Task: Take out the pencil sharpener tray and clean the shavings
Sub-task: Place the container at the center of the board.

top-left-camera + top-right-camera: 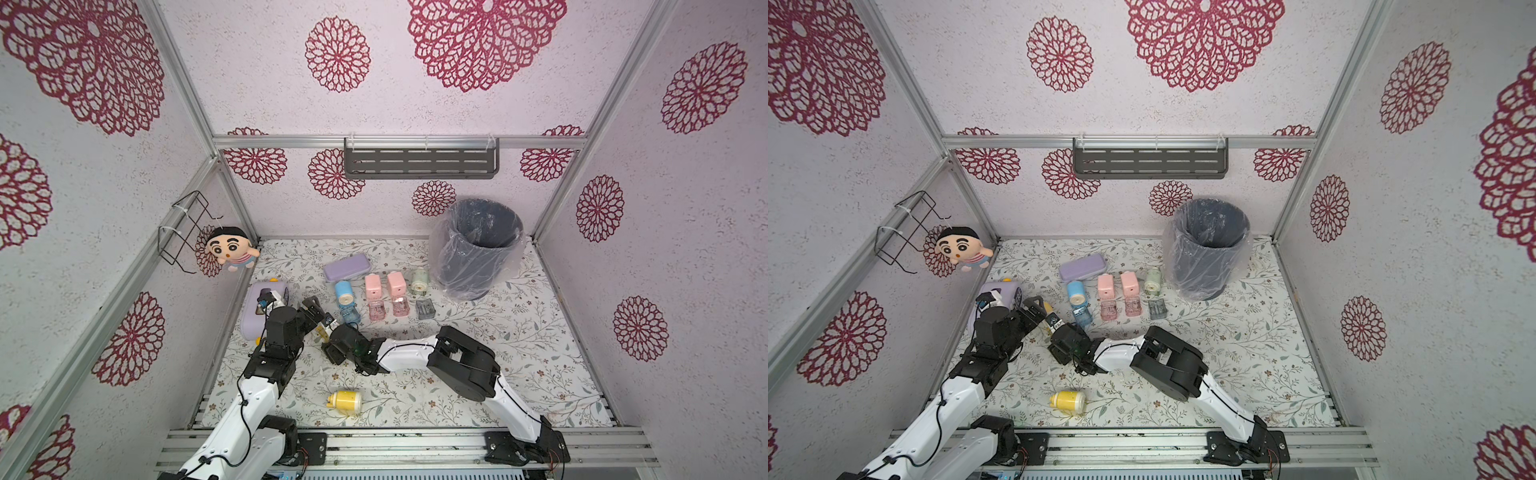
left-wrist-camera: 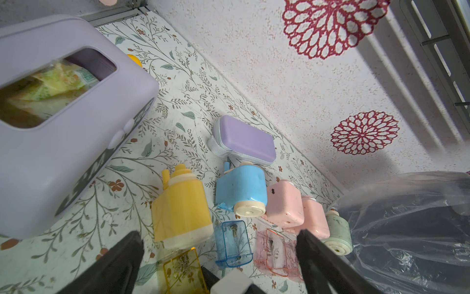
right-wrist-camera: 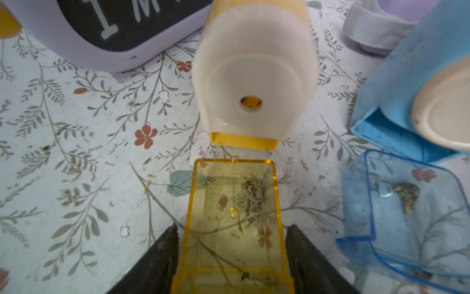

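A yellow pencil sharpener (image 3: 254, 76) lies on the floral mat with its empty slot facing my right gripper (image 3: 232, 229). Its clear yellow tray (image 3: 234, 216) rests on the mat just outside the slot, fully out. The shavings (image 3: 250, 196), a small tan-grey clump, sit inside the tray. The right fingers flank the tray's near end with thin gaps on both sides, so the gripper is open. My left gripper (image 2: 220, 235) hangs wide open and empty above the sharpener (image 2: 181, 208) and tray (image 2: 184, 275). In a top view both grippers (image 1: 311, 309) (image 1: 323, 332) crowd the same spot.
A lined bin (image 1: 478, 249) stands at the back right. Blue (image 1: 343, 292), pink (image 1: 374, 286) and green (image 1: 419, 280) sharpeners stand in a row with their trays (image 1: 350, 314) pulled out. A lilac tissue box (image 1: 266, 307), a pencil case (image 1: 347, 267) and another yellow sharpener (image 1: 347, 402) lie nearby.
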Controlling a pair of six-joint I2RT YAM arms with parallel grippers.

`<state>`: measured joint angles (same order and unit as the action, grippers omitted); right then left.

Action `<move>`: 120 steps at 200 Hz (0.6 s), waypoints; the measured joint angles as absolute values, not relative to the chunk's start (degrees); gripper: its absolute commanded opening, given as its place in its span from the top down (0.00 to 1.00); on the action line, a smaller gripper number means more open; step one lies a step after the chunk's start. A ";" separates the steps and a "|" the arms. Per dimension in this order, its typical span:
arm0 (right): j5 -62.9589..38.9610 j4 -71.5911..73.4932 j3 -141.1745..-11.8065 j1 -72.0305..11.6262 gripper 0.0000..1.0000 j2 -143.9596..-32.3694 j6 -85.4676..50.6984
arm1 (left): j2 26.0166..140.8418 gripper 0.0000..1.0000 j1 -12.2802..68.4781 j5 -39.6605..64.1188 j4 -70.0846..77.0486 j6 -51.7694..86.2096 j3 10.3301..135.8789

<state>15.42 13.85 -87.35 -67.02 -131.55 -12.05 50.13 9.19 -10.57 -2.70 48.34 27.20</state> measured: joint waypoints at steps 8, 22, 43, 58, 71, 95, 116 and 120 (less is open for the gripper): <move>15.00 13.47 -86.63 -67.02 0.22 -130.67 -11.86 | 50.11 0.03 9.19 -10.57 -2.70 48.34 27.20; 14.55 12.75 -84.38 -67.02 0.15 -127.96 -11.55 | 50.00 0.03 9.17 -10.57 -2.72 48.31 27.20; 13.43 12.49 -79.75 -67.02 0.01 -121.36 -11.18 | 49.12 0.03 9.13 -10.61 -2.74 48.27 27.20; 13.04 12.91 -75.90 -67.02 0.01 -115.13 -11.57 | 48.45 0.03 9.10 -10.61 -2.74 48.27 27.20; 13.10 13.63 -72.47 -67.02 0.01 -109.51 -11.66 | 47.99 0.03 9.10 -10.66 -2.76 48.23 27.22; 13.30 14.55 -66.57 -66.89 0.01 -100.16 -12.16 | 47.92 0.03 9.10 -10.66 -2.85 48.23 27.22; 13.17 13.39 -62.67 -66.13 0.01 -95.20 -13.41 | 48.05 0.03 9.10 -10.55 -3.46 48.25 27.29; 13.23 12.93 -61.98 -65.76 0.01 -94.45 -13.82 | 48.12 0.03 9.10 -10.57 -3.60 48.27 27.29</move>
<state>13.23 12.93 -61.98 -65.76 -94.45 -13.82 48.12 9.10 -10.57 -3.60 48.27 27.29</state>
